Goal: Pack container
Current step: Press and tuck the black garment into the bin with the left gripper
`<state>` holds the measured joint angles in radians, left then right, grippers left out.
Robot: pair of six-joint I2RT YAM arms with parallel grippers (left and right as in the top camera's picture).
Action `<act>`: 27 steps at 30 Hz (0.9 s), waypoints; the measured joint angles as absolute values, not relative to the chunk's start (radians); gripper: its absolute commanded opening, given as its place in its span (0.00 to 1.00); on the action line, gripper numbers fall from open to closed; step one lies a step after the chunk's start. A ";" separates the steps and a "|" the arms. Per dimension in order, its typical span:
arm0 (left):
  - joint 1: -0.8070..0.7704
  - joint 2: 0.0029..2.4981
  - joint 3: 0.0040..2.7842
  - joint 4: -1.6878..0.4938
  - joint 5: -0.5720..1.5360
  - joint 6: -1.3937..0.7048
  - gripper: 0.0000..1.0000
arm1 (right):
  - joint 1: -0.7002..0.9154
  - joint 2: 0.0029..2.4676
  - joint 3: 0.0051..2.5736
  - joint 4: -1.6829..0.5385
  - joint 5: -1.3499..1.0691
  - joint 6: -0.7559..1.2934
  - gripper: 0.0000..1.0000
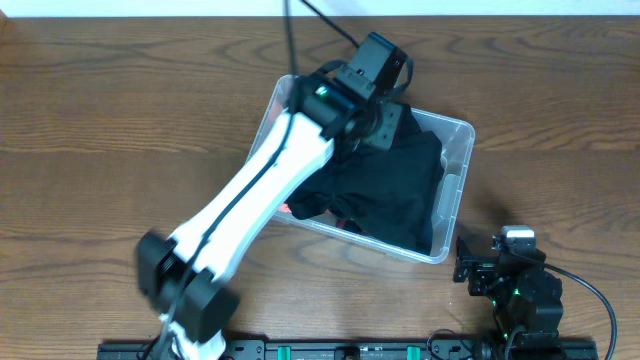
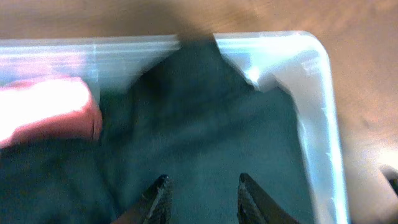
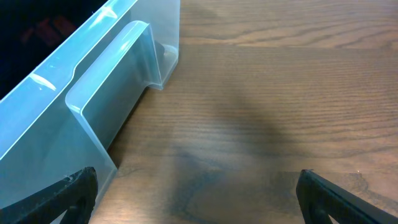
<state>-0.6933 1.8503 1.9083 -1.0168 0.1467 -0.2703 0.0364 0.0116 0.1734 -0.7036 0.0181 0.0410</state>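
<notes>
Inside the container [image 1: 452, 205], which stands at the middle of the wooden counter [image 1: 100, 120], a black garment [image 1: 390, 190] is heaped. The left pincer [image 2: 203, 178] is held over the garment near the container's far corner. Its jaws are parted to a moderate gap and nothing is seen between them. In the left wrist view the tips are seen against the cloth, but contact cannot be told.

The step in hand is judged to be the pressing of the garment down into the container. It is best done by lowering the pincer straight onto the cloth, away from the container's wall, so that the rim is not struck. The fold that appears to climb to the rim at that corner should then be pushed in.

The right pincer [image 3: 196, 182] is held low just outside the container's near right corner, spread wide and empty. It could be used to steady the container if it slides.

Much is hidden. In the overhead view the left pincer's fingers are covered by its own wrist. The left wrist view is blurred, so a pink item [image 2: 46, 115] beside the garment, against the container's wall, cannot be identified. What lies beneath the garment is not shown.
</notes>
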 measured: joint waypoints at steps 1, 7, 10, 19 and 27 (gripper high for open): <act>-0.706 1.826 1.914 -1.073 0.151 -0.282 0.36 | 0.036 0.012 0.173 -0.704 0.018 0.041 0.99; -0.814 1.816 1.822 -1.167 0.159 -0.310 0.36 | 0.036 0.012 0.173 -0.704 0.018 0.041 0.99; -0.857 1.839 1.698 -1.060 0.157 -0.319 0.36 | 0.036 0.012 0.173 -0.704 0.018 0.041 0.99; -0.817 1.833 1.396 -0.605 0.206 -0.490 0.35 | 0.036 0.012 0.173 -0.706 0.018 0.041 0.99; -0.679 1.863 1.393 -0.486 0.238 -0.577 0.35 | 0.036 0.012 0.173 -0.706 0.018 0.041 0.99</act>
